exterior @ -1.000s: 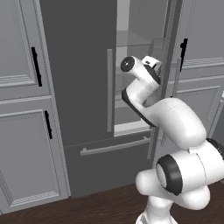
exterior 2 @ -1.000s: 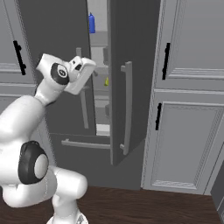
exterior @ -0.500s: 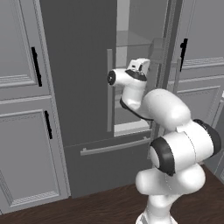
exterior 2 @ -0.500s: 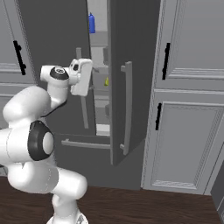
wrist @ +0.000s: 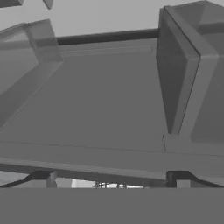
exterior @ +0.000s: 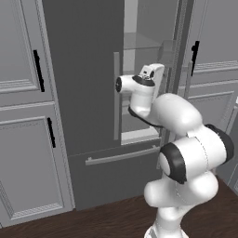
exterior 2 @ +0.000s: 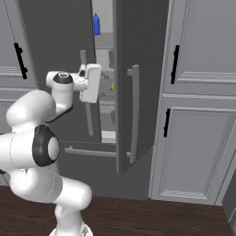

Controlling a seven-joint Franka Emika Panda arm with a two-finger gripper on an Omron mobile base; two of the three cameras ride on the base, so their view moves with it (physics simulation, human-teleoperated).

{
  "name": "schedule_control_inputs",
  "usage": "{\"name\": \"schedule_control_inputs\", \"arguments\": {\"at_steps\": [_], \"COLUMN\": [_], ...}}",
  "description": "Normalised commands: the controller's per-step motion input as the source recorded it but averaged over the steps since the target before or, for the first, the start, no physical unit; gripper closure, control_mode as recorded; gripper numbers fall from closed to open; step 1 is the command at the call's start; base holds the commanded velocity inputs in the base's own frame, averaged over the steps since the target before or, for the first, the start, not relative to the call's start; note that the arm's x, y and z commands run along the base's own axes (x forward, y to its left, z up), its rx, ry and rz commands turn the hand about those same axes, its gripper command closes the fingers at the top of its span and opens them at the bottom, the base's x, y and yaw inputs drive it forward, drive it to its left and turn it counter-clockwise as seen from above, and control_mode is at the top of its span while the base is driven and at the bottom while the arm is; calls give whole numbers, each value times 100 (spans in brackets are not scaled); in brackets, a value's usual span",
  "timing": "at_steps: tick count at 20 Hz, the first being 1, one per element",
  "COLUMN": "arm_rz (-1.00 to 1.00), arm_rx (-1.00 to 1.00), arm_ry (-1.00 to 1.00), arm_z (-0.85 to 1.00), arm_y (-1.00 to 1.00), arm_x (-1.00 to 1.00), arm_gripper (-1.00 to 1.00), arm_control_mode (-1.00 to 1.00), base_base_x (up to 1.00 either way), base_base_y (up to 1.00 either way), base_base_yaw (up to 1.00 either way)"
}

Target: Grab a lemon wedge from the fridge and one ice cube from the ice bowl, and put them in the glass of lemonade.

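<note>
You have grey cabinets (exterior 2: pixel 198 133) with black handles (exterior 2: pixel 175 64) on both sides. A blue bottle (exterior 2: pixel 97 24) stands up high. Below lies dark wood floor (exterior 2: pixel 138 216).

One fridge (exterior 2: pixel 133 55), one blue bottle (exterior 2: pixel 97 24), one lemon wedge (exterior 2: pixel 112 86), four black cabinet handles (exterior: pixel 38 70).

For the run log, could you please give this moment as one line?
tall dark grey fridge: door open | end effector: open, empty | tiny yellow lemon wedge: on shelf

fridge (exterior 2: pixel 138 55) shelf — lemon wedge (exterior 2: pixel 112 86)
</note>
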Motion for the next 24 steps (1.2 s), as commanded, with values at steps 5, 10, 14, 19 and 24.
{"name": "schedule_control_inputs", "arguments": {"at_steps": [5, 10, 14, 19, 24], "arm_rz": [-3, -11, -14, -15, -25], "arm_rx": [-10, -11, -12, -12, -3], "arm_ry": [0, 2, 5, 4, 2], "arm_z": [-6, -41, -38, -3, 0], "arm_y": [19, -6, -17, -23, -51], "arm_x": [18, 8, 18, 37, 25], "arm_gripper": [-100, -100, -100, -100, -100], "arm_control_mode": [-100, -100, -100, -100, -100], "base_base_x": [0, 0, 0, 0, 0], "base_base_y": [0, 0, 0, 0, 0], "base_base_yaw": [0, 0, 0, 0, 0]}}
